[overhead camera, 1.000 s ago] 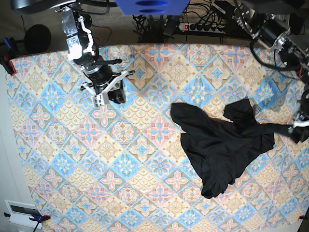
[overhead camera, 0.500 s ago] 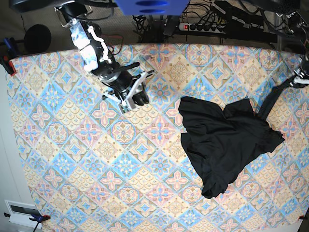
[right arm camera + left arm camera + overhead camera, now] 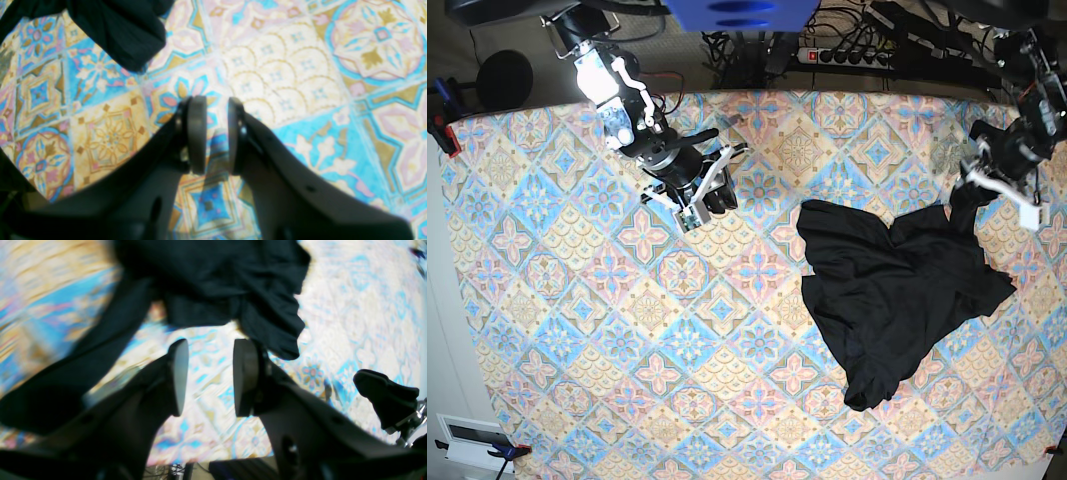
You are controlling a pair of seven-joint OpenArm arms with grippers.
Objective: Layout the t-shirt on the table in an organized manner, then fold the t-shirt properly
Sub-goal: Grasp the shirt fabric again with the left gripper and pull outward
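Observation:
The black t-shirt (image 3: 887, 290) lies crumpled on the right half of the patterned table (image 3: 577, 330), one corner trailing toward the front. My left gripper (image 3: 975, 195) hovers at the shirt's upper right corner. In the left wrist view this gripper (image 3: 208, 376) is open, its pads bare, with bunched fabric (image 3: 217, 283) just beyond the tips. My right gripper (image 3: 719, 197) is over bare table, left of the shirt. Seen from the right wrist, this gripper (image 3: 216, 133) has its jaws a little apart with nothing between them, and a shirt edge (image 3: 116, 30) shows at the top left.
A power strip (image 3: 847, 55) and cables run along the table's back edge. Red clamps (image 3: 442, 130) grip the left edge, and a white box (image 3: 472, 440) sits off the front left corner. A dark blurred object (image 3: 387, 400) shows at the right of the left wrist view.
My left gripper carried the shirt's sleeve up from the right edge and inward, then opened and let it go. The shirt's upper left part shifted slightly rightward. My right arm moved right, toward the shirt.

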